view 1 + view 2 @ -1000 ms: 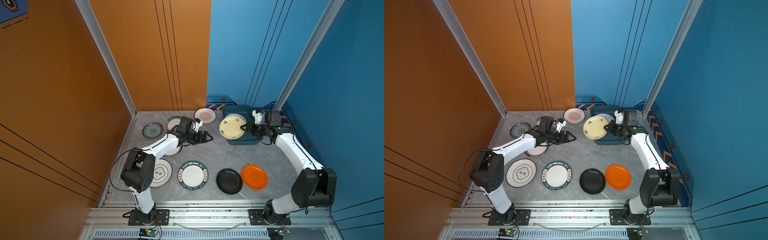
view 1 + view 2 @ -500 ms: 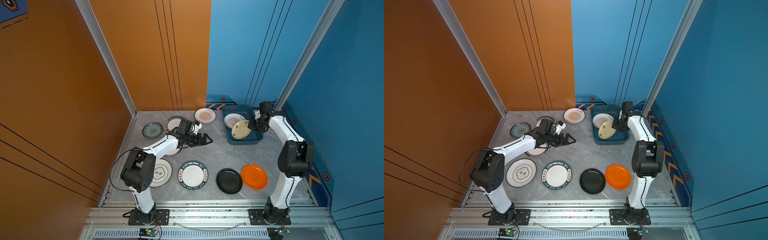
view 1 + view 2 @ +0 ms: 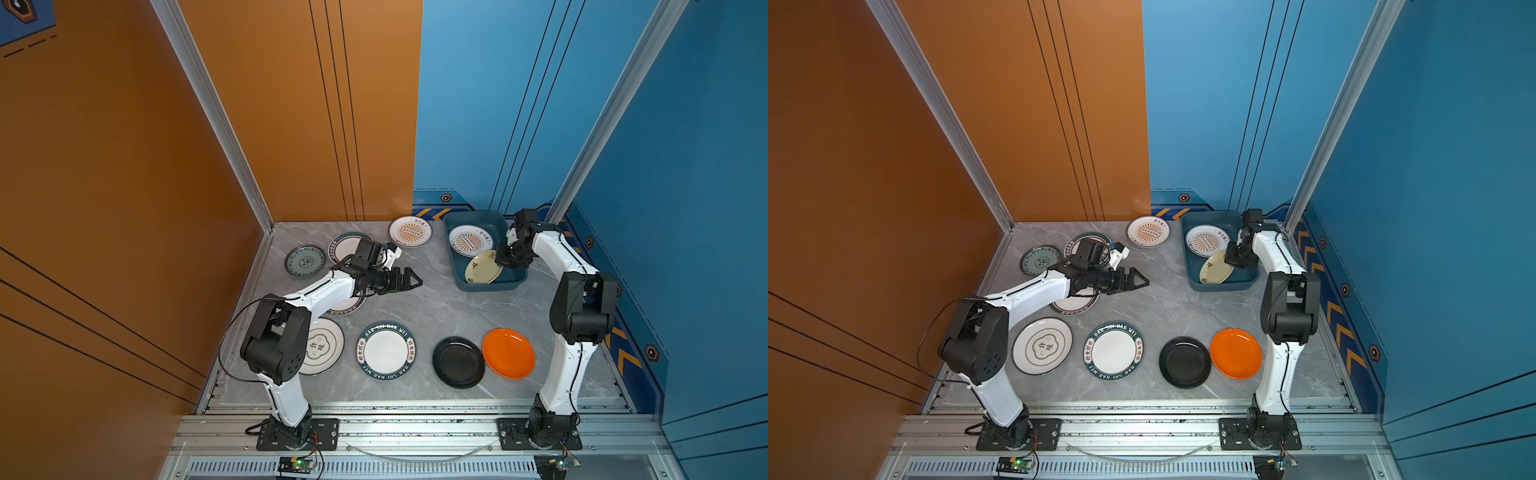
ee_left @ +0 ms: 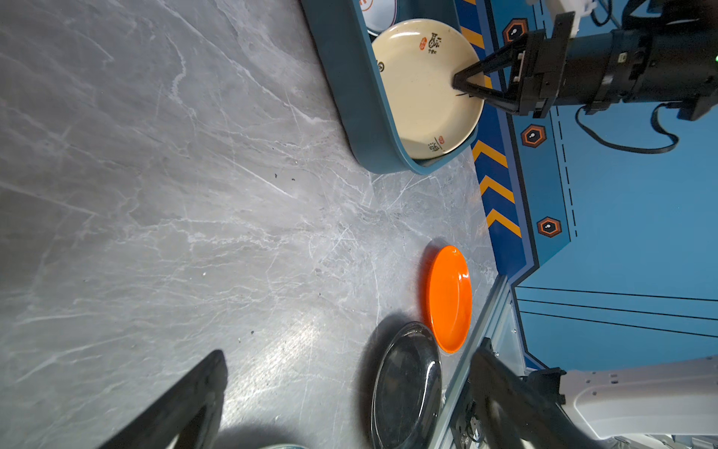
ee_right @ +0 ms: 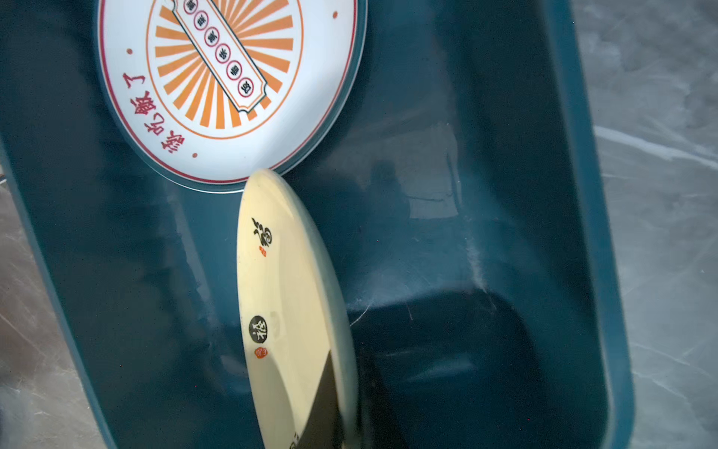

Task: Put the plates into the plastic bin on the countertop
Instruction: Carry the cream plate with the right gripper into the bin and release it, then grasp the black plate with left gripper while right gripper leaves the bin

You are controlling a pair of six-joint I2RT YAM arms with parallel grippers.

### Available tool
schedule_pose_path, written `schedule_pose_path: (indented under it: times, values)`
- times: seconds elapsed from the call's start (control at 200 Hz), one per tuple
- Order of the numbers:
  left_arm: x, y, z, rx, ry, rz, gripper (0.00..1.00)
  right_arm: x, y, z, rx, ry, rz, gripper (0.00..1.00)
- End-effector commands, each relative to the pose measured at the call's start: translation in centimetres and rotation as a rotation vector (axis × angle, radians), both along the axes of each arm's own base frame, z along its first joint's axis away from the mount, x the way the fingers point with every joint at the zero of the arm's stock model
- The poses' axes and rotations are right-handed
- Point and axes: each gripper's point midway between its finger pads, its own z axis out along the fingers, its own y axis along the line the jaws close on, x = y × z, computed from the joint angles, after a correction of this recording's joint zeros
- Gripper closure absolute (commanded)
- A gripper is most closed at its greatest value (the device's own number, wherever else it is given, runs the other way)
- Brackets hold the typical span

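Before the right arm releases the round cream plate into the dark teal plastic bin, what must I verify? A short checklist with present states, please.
1. Grip: right end effector shut on the rim of the round cream plate: ok.
2. Place: cream plate within the walls of the dark teal plastic bin: ok.
3. Pose: cream plate flat: not ok, tilted.
4. Clearance from the white round plate with the orange sunburst in the bin: cannot tell; edges meet in the right wrist view.
5. Other arm: left end effector open, empty, apart from the bin: ok.

Orange wall [image 3: 124, 166] left, blue wall [image 3: 706, 166] right, aluminium corner posts [image 3: 208, 104].
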Motion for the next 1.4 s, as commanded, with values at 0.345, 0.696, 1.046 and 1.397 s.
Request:
schedule_pose_path:
  times: [0.345, 0.696, 1.046, 1.397]
  values:
    - [-0.5, 0.7, -0.4, -0.004, -0.002, -0.025, 0.02, -3.1, -5.3, -2.7, -0.303, 0.182, -0.047, 0.68]
    - [-1.4, 0.4, -0.7, 0.022, 0.01, -0.064, 0.02, -2.8, -5.1, 0.3, -0.385, 0.116, -0.043, 0.61]
    - [-10.0, -5.0, -5.0, 0.221, 0.028, -0.406, 0.02, -4.6, 1.4, 10.5, -0.193, -0.153, 0.045, 0.6]
    - [-14.4, -6.6, -9.6, 0.341, 0.103, -0.508, 0.06, -9.8, 3.4, 11.8, -0.139, -0.21, 0.087, 0.6]
